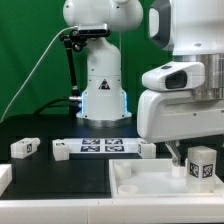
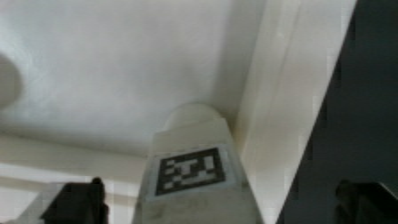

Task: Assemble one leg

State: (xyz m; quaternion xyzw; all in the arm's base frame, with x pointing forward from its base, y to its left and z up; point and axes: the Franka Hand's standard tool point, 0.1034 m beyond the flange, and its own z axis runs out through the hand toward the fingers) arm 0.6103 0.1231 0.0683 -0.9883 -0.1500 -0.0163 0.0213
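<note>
A leg (image 1: 202, 165), a small white post with a marker tag, stands upright inside the large white tray (image 1: 135, 185) at the exterior view's lower right. My gripper (image 1: 188, 158) hangs right over it. In the wrist view the leg (image 2: 192, 150) runs away from the camera between my two dark fingertips (image 2: 75, 203), with a gap on each side. The gripper (image 2: 219, 206) is open and not touching the leg. The tray's white floor and wall (image 2: 107, 90) fill much of that view, with black table at the right.
The marker board (image 1: 100, 147) lies in the middle of the black table. Another tagged white leg (image 1: 25, 148) lies at the exterior view's left, a small one (image 1: 60, 150) by the board's end. A white piece (image 1: 4, 178) shows at the left edge. The robot base (image 1: 103, 90) stands behind.
</note>
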